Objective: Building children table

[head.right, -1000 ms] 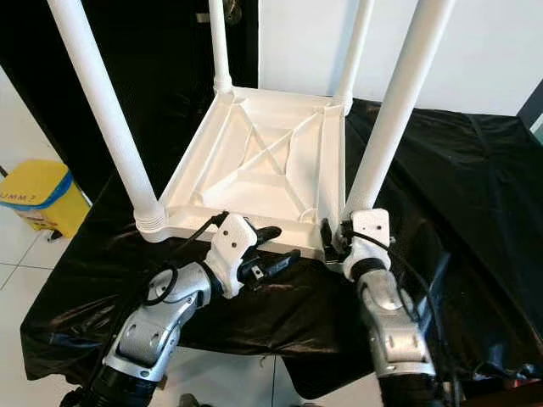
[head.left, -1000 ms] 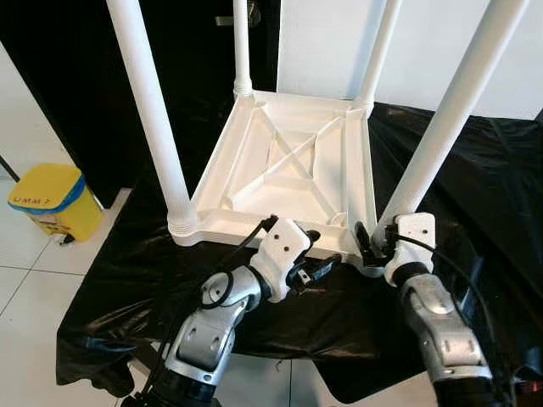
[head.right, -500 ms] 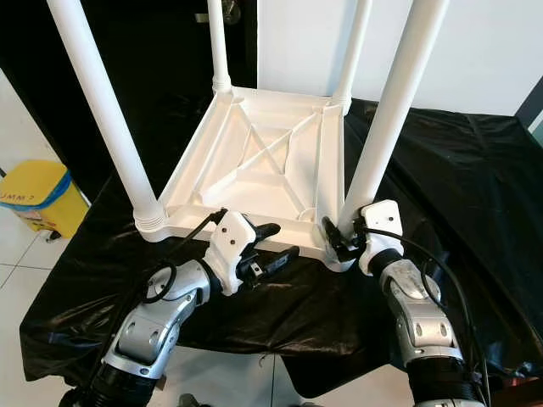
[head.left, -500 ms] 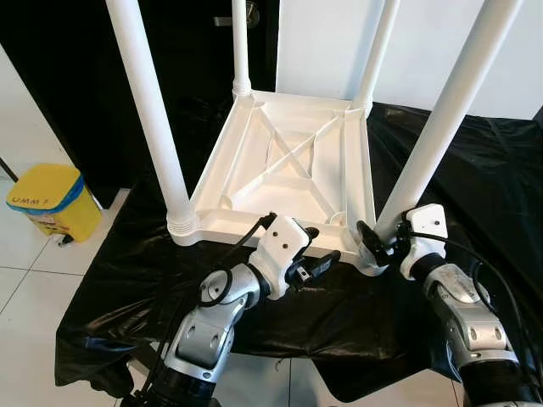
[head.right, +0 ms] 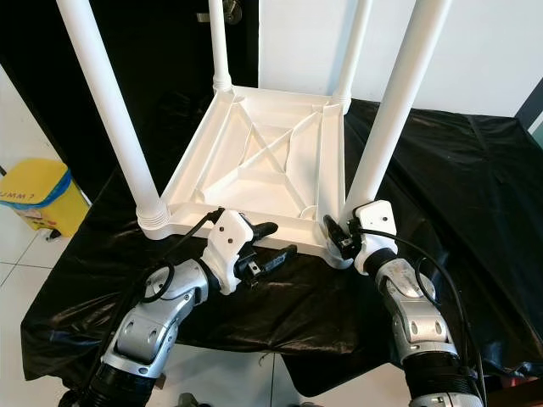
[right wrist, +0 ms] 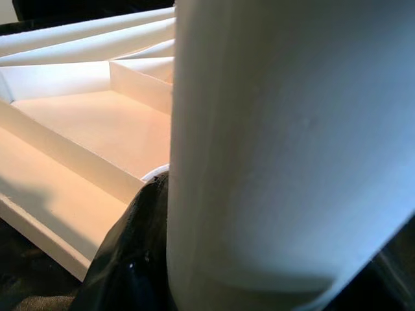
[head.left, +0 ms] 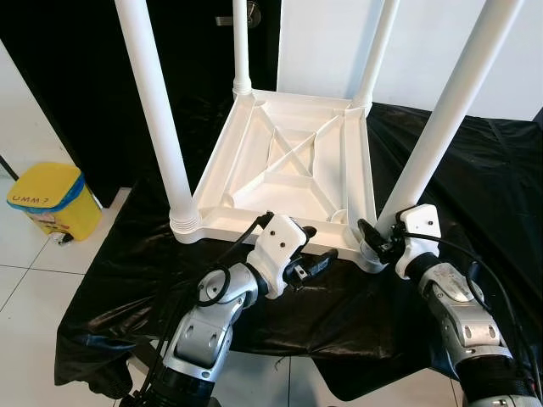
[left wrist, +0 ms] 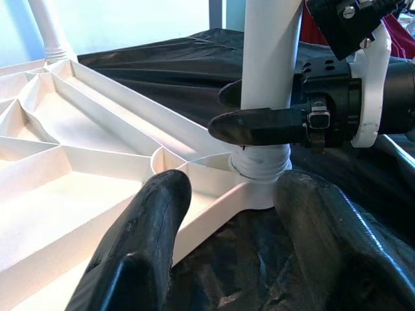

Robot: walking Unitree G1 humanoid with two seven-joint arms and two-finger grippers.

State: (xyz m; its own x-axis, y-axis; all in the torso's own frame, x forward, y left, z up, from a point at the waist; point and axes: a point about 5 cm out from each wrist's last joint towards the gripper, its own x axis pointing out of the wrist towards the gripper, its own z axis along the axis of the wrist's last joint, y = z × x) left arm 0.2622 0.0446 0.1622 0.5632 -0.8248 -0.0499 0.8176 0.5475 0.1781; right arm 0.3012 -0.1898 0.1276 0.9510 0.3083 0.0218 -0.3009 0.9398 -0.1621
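The white table point(head.left: 293, 165) is laid upside down on a black sheet point(head.left: 475, 178), four legs upright, tops cut off. At 4 o'clock, the near-right leg point(head.left: 437, 127) is clasped at its base by the right gripper point(head.left: 371, 240). At 6 o'clock, the left gripper point(head.left: 316, 254) is held unclenched and empty beside the near edge.
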